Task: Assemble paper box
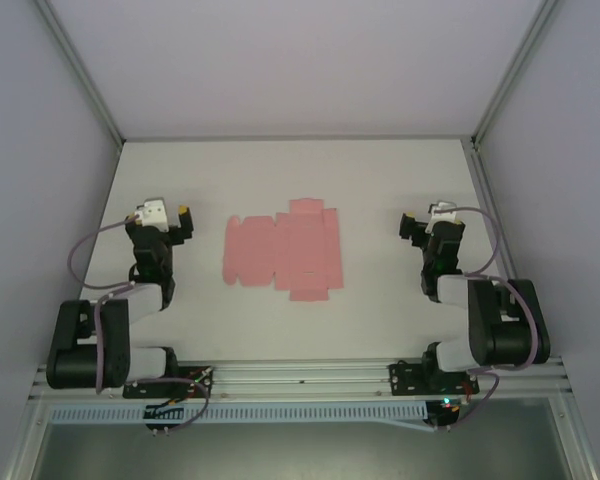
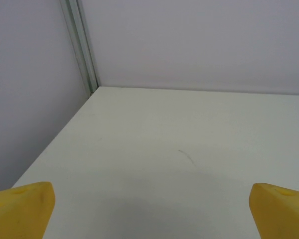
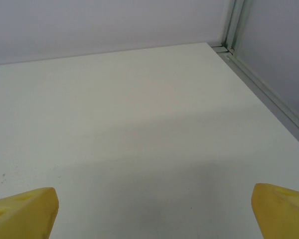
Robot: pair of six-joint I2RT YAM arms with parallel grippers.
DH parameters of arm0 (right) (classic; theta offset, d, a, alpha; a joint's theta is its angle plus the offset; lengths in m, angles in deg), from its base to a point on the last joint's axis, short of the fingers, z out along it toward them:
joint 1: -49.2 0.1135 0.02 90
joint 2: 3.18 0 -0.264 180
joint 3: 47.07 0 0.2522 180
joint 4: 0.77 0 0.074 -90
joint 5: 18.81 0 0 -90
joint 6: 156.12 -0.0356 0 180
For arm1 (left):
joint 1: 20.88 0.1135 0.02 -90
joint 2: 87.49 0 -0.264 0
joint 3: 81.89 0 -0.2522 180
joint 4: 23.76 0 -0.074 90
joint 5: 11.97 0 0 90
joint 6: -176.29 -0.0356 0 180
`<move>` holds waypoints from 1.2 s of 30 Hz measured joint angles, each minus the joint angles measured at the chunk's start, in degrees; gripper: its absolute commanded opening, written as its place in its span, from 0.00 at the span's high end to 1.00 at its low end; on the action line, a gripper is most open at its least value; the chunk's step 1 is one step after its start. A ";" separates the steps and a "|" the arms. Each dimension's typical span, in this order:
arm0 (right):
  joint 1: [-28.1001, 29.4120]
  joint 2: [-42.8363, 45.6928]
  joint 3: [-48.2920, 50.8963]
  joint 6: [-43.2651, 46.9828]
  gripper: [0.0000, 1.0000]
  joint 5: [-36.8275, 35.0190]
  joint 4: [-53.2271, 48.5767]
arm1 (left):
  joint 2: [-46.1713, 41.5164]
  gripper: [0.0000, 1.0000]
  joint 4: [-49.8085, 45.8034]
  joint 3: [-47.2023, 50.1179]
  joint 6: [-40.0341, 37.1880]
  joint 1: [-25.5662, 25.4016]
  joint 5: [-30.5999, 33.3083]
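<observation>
Since the pink paper box (image 1: 282, 250) lies as a flat creased cutout in the middle of the table (image 1: 380, 330), between both arms and apart from them, nothing is folded yet. The left gripper (image 1: 186, 224) and right gripper (image 1: 408, 228) stand spread wide, empty. I would pin the middle panel with one and lift a flap along its crease.

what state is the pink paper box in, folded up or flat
Flat and unfolded: the paper box lies on the table as a creased cutout, flaps spread outward, no walls standing.

no readable text, no labels, no numbers anywhere
</observation>
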 measured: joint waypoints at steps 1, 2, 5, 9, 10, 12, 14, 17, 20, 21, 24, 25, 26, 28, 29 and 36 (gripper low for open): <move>0.00 0.79 -0.50 -0.02 0.00 0.02 -1.40 | -1.05 0.00 -1.55 -0.48 0.31 0.00 -0.46; 0.00 1.81 -1.03 -0.02 0.00 0.02 -2.69 | -2.19 0.00 -3.28 -1.09 0.85 0.00 -0.96; 0.02 5.57 -2.36 -0.66 0.00 0.00 -6.19 | -5.14 0.00 -7.76 -2.82 2.43 0.00 -2.62; 0.39 10.16 -4.37 -1.49 0.00 -0.02 -11.52 | -9.03 0.00 -12.83 -3.52 4.44 0.00 -4.31; 0.52 11.06 -4.79 -1.55 0.00 -0.02 -12.81 | -9.99 0.00 -14.01 -3.58 4.90 0.00 -4.70; 1.07 12.90 -5.55 -1.92 0.00 -0.02 -15.41 | -11.98 0.00 -16.24 -3.74 5.75 0.00 -5.62; 1.95 14.51 -6.21 -2.93 0.00 0.00 -18.10 | -13.55 0.00 -18.43 -4.42 6.75 0.00 -6.34; 4.33 15.93 -8.28 -5.05 0.00 0.50 -22.99 | -14.21 0.00 -22.49 -7.10 8.90 -0.24 -7.80; 8.76 15.98 -11.87 -7.13 0.00 0.85 -27.96 | -13.84 0.00 -26.23 -10.38 10.97 -2.21 -9.31; 10.47 15.82 -13.25 -7.93 0.00 1.05 -29.64 | -13.40 0.00 -27.12 -11.34 11.54 -3.08 -10.03; 15.30 13.55 -18.69 -10.71 0.00 2.80 -34.99 | -10.73 0.00 -29.99 -14.40 13.55 -6.71 -12.28; 16.94 12.24 -20.50 -11.72 0.00 3.48 -36.54 | -9.51 0.00 -30.88 -15.28 14.10 -8.00 -12.92; 18.40 10.88 -22.01 -12.55 0.01 4.11 -37.79 | -8.26 0.00 -31.85 -16.00 14.71 -9.14 -13.53; 21.75 7.26 -25.07 -14.40 0.06 5.40 -40.70 | -5.49 0.00 -34.38 -17.59 15.54 -11.21 -14.71; 23.17 5.27 -26.45 -15.41 0.10 6.08 -42.18 | -4.11 0.00 -35.76 -18.43 15.96 -12.02 -15.08; 28.20 -11.50 -34.10 -22.34 0.36 17.25 -48.37 | 3.56 0.00 -42.88 -22.05 18.71 -13.51 -19.19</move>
